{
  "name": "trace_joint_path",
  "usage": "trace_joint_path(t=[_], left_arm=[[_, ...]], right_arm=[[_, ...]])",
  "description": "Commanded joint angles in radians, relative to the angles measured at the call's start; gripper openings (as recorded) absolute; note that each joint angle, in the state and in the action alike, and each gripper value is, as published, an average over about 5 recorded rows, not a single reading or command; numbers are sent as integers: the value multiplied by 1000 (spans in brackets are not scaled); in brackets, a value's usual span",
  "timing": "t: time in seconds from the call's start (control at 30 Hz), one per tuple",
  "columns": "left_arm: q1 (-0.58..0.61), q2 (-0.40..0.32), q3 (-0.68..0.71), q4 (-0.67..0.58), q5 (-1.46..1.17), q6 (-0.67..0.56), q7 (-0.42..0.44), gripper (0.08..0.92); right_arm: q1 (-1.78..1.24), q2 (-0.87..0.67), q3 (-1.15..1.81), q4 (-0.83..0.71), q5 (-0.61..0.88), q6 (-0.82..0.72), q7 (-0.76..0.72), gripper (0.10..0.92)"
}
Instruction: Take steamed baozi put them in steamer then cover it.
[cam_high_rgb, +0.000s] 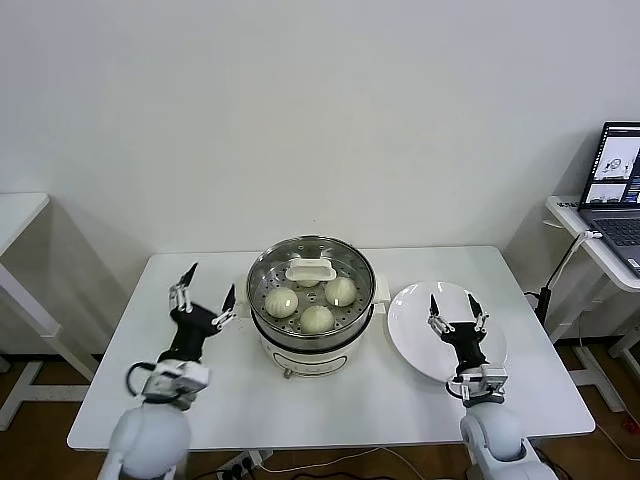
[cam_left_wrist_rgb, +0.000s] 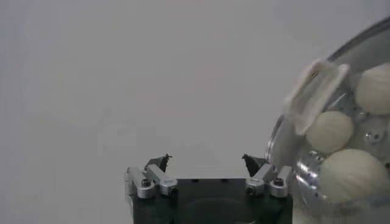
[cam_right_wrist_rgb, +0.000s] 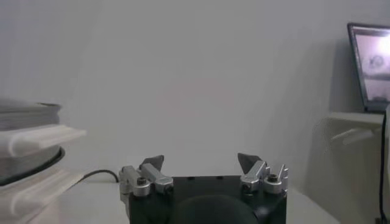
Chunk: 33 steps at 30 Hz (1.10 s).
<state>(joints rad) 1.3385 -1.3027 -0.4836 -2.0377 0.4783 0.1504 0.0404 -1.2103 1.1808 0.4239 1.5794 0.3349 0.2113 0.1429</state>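
Note:
The steamer (cam_high_rgb: 312, 338) stands at the middle of the white table. The clear glass cover (cam_high_rgb: 345, 262) with its white handle (cam_high_rgb: 311, 270) sits on it. Through the glass I see three baozi (cam_high_rgb: 317, 318); a fourth is hidden under the handle. In the left wrist view the cover's handle (cam_left_wrist_rgb: 317, 92) and baozi (cam_left_wrist_rgb: 329, 130) show close by. My left gripper (cam_high_rgb: 205, 292) is open and empty, just left of the steamer. My right gripper (cam_high_rgb: 456, 309) is open and empty above the white plate (cam_high_rgb: 415, 322). The steamer's rim and side handle (cam_right_wrist_rgb: 36, 139) show in the right wrist view.
The empty white plate lies right of the steamer. A side table with a laptop (cam_high_rgb: 613, 185) stands at the far right, with a cable (cam_high_rgb: 560, 270) hanging beside it. Another white table (cam_high_rgb: 15, 215) is at the far left. The main table's front edge (cam_high_rgb: 320, 437) is near my body.

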Motion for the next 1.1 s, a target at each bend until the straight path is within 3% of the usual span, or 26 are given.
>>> trace_joint_path(t=[0.03,1.1], left_arm=[[128,20,-189,164,-495,-384,1,823],[152,2,-165,204,-456,-454,34,823]], right_arm=[[-71,-1,7,55,47,-38,-12,823],[-127,43,15,73,9,5,-11,823]])
